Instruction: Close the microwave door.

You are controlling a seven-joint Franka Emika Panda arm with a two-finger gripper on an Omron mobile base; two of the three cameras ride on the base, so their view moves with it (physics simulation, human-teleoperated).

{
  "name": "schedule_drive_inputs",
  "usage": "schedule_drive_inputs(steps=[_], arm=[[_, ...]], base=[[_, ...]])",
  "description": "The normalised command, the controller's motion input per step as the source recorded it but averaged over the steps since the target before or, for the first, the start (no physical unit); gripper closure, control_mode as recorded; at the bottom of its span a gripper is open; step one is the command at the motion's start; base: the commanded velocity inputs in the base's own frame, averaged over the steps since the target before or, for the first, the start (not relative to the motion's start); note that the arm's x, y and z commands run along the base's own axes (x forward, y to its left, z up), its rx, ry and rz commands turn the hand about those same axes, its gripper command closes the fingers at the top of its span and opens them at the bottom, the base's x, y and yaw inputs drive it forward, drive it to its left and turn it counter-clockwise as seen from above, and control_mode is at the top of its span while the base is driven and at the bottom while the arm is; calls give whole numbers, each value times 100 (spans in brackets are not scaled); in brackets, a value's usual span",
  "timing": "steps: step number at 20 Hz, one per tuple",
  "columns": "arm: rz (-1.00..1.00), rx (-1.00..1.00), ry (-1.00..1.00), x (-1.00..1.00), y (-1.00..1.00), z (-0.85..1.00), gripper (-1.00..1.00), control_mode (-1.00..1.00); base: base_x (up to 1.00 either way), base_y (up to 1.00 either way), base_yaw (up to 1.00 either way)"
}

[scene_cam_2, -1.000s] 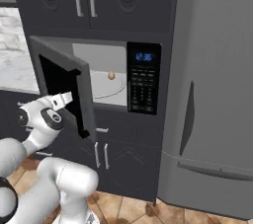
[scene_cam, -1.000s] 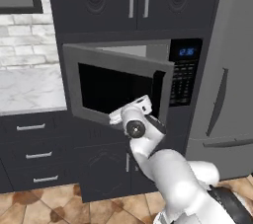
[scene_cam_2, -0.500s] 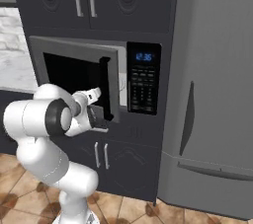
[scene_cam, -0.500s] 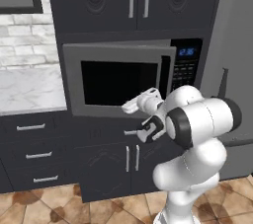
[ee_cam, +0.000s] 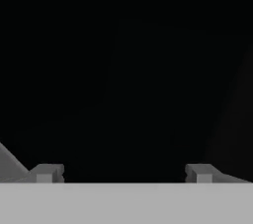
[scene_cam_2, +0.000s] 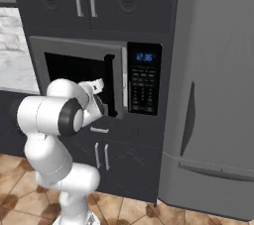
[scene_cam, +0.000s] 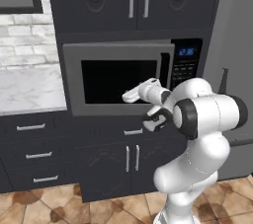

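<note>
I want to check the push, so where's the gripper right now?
In the left base view the gripper is against the black window of the microwave door, toward its lower right, just left of the door handle and keypad.

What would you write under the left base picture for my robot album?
White robot arm's gripper pressing against the black window of the nearly shut microwave door, beside the keypad panel.

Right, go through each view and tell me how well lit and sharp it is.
Left base view: even flat light, sharp, the microwave door window reads plain black with no glare. Right base view: equally clear, the keypad display glows blue. Hand view: almost wholly black, with the gripper fingertips faint grey and apart.
</note>
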Motion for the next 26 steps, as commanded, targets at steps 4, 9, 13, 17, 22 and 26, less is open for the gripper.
schedule_drive_inputs(steps=[4, 9, 13, 17, 22, 26], arm=[[0, 12, 20, 56, 0, 68, -100, -100], [0, 8, 40, 69, 0, 46, -100, -100], [-2, 6, 40, 73, 0, 51, -100, -100], [-3, 6, 36, 67, 0, 63, -100, -100], [-1, 6, 28, 46, 0, 37, -100, -100], [0, 0, 12, 13, 0, 0, -100, -100]], base=[[0, 0, 0], [0, 0, 0], [0, 0, 0], [0, 0, 0], [0, 0, 0], [0, 0, 0]])
